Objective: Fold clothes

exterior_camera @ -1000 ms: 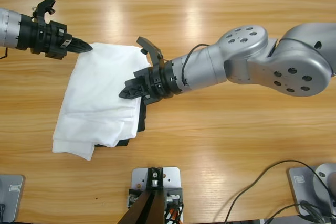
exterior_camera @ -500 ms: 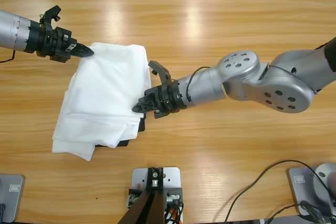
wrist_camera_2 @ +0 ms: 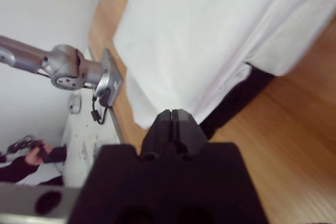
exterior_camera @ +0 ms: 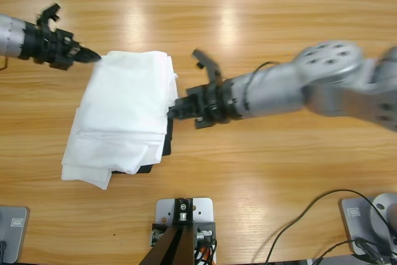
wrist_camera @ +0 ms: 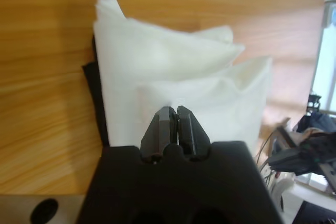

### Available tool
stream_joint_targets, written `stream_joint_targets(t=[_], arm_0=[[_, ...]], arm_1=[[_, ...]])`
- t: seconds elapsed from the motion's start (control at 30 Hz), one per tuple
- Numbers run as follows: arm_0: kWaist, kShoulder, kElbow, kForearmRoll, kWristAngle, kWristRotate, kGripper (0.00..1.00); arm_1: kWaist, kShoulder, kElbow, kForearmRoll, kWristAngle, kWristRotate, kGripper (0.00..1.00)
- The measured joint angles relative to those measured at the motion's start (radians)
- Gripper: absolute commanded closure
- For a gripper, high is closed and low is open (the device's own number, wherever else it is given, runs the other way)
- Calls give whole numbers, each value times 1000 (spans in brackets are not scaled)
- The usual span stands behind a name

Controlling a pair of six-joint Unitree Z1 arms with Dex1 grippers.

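We see the wooden table [exterior_camera: 260,166] carrying the folded white T-shirt [exterior_camera: 124,116] left of centre, lying over a black garment [exterior_camera: 167,141]. Our right gripper [exterior_camera: 172,111], jaws pressed together, hovers near the shirt's right edge. Our left gripper [exterior_camera: 96,58], likewise closed, hovers near its far-left corner.

The T-shirt [exterior_camera: 124,116] lies on the surface [exterior_camera: 260,172], over a folded garment [exterior_camera: 166,144]. My left tool [exterior_camera: 94,58] hovers near its far-left corner; my right tool [exterior_camera: 172,111] near its right edge.
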Motion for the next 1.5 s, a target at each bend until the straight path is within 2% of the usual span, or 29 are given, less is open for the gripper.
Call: stream_joint_targets(t=[0.03,0.07,0.1,0.17,0.23,0.37,0.47,0.57,0.63,0.73,0.9,1.13,1.5], arm_0=[[13,-32,-1,0,0,-2,109],[24,-69,-3,0,-1,-7,12],[30,-110,-9,0,-6,-10,4],[16,-187,-32,0,-30,17,5],[-34,-235,-60,17,-40,131,8],[-198,-278,-145,249,-20,417,0],[-322,-291,-202,427,111,659,0],[-416,-279,-309,619,333,952,0],[-449,-247,-374,699,470,1119,0],[-480,-178,-452,754,548,1261,0],[-535,-85,-501,792,571,1336,0],[-549,-32,-512,805,536,1339,0],[-585,229,-575,805,530,1339,0]], arm_1=[[0,-52,-1,52,-29,-4,344],[0,-97,-3,91,-47,-6,77],[0,-138,-3,126,-69,-7,8],[0,-199,-3,176,-112,-10,0],[1,-244,-2,224,-165,-11,0],[2,-315,-2,388,-264,-3,0],[10,-370,-5,503,-315,-3,0],[26,-412,-5,569,-335,-3,0],[30,-433,-6,597,-346,-3,0],[34,-451,-6,618,-349,-3,0],[36,-452,-6,632,-349,-3,0],[37,-452,-6,638,-349,-3,0],[38,-432,34,601,-348,-3,0]])
